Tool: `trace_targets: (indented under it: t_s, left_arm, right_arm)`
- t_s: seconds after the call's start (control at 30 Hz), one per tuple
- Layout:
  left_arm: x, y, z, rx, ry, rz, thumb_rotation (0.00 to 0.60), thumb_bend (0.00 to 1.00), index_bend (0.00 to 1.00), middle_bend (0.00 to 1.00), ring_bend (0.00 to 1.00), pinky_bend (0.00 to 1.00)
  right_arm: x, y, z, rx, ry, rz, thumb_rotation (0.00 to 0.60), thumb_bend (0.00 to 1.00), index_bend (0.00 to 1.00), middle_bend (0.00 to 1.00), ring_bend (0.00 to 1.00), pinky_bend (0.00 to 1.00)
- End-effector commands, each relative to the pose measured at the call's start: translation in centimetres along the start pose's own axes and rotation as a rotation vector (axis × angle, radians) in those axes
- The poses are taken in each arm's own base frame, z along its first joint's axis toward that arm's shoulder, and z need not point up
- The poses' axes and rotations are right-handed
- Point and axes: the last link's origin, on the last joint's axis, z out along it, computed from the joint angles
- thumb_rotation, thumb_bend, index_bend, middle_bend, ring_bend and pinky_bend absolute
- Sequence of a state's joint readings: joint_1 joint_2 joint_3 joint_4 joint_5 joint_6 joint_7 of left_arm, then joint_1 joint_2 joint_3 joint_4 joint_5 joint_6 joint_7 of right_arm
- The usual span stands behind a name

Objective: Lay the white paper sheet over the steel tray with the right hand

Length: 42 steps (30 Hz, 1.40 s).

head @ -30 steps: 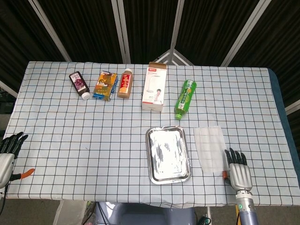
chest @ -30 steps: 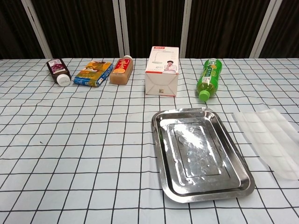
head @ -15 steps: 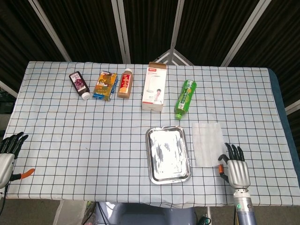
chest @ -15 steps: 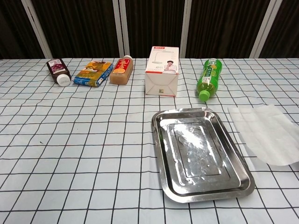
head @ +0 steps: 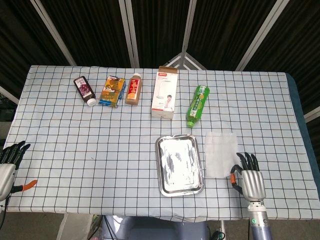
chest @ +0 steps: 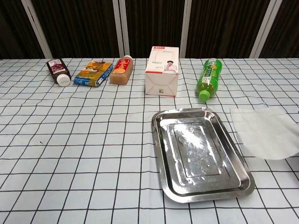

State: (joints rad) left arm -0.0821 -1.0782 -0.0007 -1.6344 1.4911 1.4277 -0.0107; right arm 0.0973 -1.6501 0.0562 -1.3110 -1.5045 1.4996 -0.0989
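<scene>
The right hand [head: 248, 179] sits palm down at the table's near edge, fingers pointing toward 12 o'clock, fingertips at the near right corner of the white paper sheet [head: 221, 153]; whether it pinches the sheet I cannot tell. The sheet lies at 3 o'clock of the steel tray [head: 179, 164]. The left hand [head: 9, 161] rests spread, empty.

Nothing here can really be read. The white box [chest: 162, 71] has a small red strip along its top edge with lettering too tiny to make out, above a picture of a lamp and a child. The green bottle [chest: 208, 79], the brown bottle [chest: 121, 71], the dark bottle [chest: 58, 71] and the blue and yellow packet [chest: 94, 73] all carry printed labels, but their characters are blurred beyond reading.
</scene>
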Motion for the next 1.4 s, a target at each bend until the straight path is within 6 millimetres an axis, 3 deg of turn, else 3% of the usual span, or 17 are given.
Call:
trace_targets:
  t_s: [0.03,0.33,0.53,0.83,1.03,1.23,1.4]
  left_arm:
    - [0.0,0.0,0.0,-0.001,0.0,0.0,0.6,0.0,0.0,0.0,0.0,0.0]
    - [0.0,0.0,0.0,-0.003,0.0,-0.002,0.6,0.0,0.0,0.0,0.0,0.0]
    - [0.0,0.0,-0.1,-0.005,-0.001,-0.002,0.6,0.0,0.0,0.0,0.0,0.0]
    - [0.0,0.0,0.0,-0.005,-0.002,-0.001,0.6,0.0,0.0,0.0,0.0,0.0]
    - [0.0,0.0,0.0,-0.005,-0.003,-0.002,0.6,0.0,0.0,0.0,0.0,0.0]
    - [0.0,-0.1,0.0,-0.005,-0.004,-0.002,0.6,0.0,0.0,0.0,0.0,0.0]
    - [-0.1,0.0,0.1,-0.006,-0.007,-0.001,0.6,0.0,0.0,0.0,0.0,0.0]
  right_arm:
    - [1.6,-1.7,0.2,0.059,0.087,0.083,0.6,0.56,0.61,0.17,0.06,0.0]
    - [5.8,-7.3,-0.5,0.214,0.241,0.378,0.6,0.57,0.62,0.19,0.06,0.0]
    - [6.8,-9.8,-0.7,0.226,0.196,0.51,0.6,0.57,0.63,0.19,0.06,0.0]
    - [6.7,-11.9,-0.4,0.234,0.147,0.598,0.6,0.57,0.64,0.2,0.06,0.0]
    - [7.0,-13.5,1.0,0.251,0.158,0.599,0.6,0.57,0.64,0.21,0.06,0.0]
    - [7.5,-14.1,2.6,0.223,0.179,0.596,0.6,0.57,0.64,0.21,0.06,0.0]
    - [7.8,-14.5,2.7,0.19,0.195,0.616,0.6,0.57,0.64,0.21,0.06,0.0]
